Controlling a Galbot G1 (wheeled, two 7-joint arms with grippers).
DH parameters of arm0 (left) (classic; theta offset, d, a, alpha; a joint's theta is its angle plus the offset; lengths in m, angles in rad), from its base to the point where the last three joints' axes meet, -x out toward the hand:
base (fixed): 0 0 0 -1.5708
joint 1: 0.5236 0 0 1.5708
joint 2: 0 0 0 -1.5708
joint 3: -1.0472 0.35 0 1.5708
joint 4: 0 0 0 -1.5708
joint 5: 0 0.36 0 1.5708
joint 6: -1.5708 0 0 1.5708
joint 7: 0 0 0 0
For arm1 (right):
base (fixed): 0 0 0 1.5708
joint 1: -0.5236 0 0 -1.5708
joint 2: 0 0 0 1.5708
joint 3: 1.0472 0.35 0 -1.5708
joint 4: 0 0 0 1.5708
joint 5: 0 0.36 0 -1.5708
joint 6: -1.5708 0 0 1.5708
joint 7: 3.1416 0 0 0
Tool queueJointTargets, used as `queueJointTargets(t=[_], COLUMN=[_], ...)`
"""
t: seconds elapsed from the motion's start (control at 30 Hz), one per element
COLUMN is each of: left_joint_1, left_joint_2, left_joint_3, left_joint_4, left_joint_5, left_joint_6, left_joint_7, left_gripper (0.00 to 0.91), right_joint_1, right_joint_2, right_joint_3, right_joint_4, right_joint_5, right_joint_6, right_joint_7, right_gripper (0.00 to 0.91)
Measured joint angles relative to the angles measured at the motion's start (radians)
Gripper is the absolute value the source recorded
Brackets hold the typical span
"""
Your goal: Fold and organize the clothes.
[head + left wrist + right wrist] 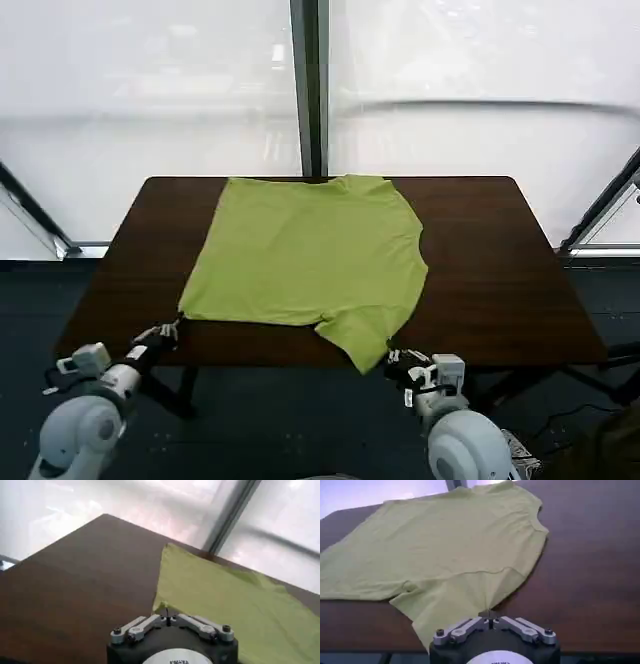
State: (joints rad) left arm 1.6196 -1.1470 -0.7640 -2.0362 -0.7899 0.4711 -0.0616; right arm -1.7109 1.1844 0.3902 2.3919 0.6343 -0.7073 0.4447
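Observation:
The lime yellow-green T-shirt [310, 250] lies spread flat on the dark brown table [480, 270], reaching from the far edge almost to the near edge. My left gripper [172, 328] is at the shirt's near left corner; in the left wrist view my left gripper [166, 612] is shut on that corner of the shirt [225, 595]. My right gripper [392, 360] sits at the table's near edge, where a flap of the shirt hangs toward it. The right wrist view has my right gripper [489, 613] shut on the flap's tip, with the shirt [450, 545] fabric drawn into a point.
Bare table surface [590, 580] lies right of the shirt, with a narrower strip of table [75, 580] on the left. A dark window post [310, 90] and bright windows stand behind the far edge. Dark floor lies below the near edge.

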Motion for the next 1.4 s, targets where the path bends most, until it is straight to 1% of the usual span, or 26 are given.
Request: queueJointTargets(t=[0.13,0.4,0.5,0.67,0.73,0.83,1.0,1.1,1.23,1.4], left_joint_1=[0.032,0.164,0.188,0.194,0.185,0.153,0.068,0.014,-0.067,-0.152], left_joint_2=[-0.006,-0.018,-0.023,-0.034,-0.038,-0.043,-0.032,-0.025,-0.014,0.008], left_joint_3=[-0.016,-0.068,-0.088,-0.094,-0.095,-0.095,-0.084,-0.069,-0.038,0.013], left_joint_4=[-0.034,-0.125,-0.15,-0.188,-0.198,-0.201,-0.193,-0.179,-0.14,-0.08], left_joint_5=[0.003,-0.001,-0.013,-0.047,-0.061,-0.089,-0.121,-0.122,-0.117,-0.109], left_joint_6=[0.003,-0.005,-0.005,0.002,0.009,0.029,0.053,0.056,0.06,0.068], left_joint_7=[-0.004,-0.003,-0.006,-0.016,-0.026,-0.042,-0.069,-0.076,-0.08,-0.098], left_gripper=[0.0,0.0,0.0,0.0,0.0,0.0,0.0,0.0,0.0,0.0], right_joint_1=[-0.011,0.031,0.076,0.181,0.216,0.271,0.355,0.403,0.461,0.518], right_joint_2=[-0.005,-0.025,-0.025,-0.026,-0.026,-0.022,-0.025,-0.037,-0.048,-0.047], right_joint_3=[0.027,0.091,0.1,0.095,0.089,0.077,0.061,0.055,0.04,0.014], right_joint_4=[0.021,0.041,0.027,-0.028,-0.06,-0.114,-0.204,-0.252,-0.311,-0.364], right_joint_5=[0.015,0.113,0.142,0.144,0.144,0.154,0.213,0.226,0.227,0.216], right_joint_6=[0.0,-0.004,-0.003,0.031,0.045,0.043,-0.014,-0.018,0.001,0.047], right_joint_7=[-0.002,-0.008,-0.012,-0.043,-0.054,-0.054,-0.021,-0.024,-0.038,-0.064], right_gripper=[0.0,0.0,0.0,0.0,0.0,0.0,0.0,0.0,0.0,0.0])
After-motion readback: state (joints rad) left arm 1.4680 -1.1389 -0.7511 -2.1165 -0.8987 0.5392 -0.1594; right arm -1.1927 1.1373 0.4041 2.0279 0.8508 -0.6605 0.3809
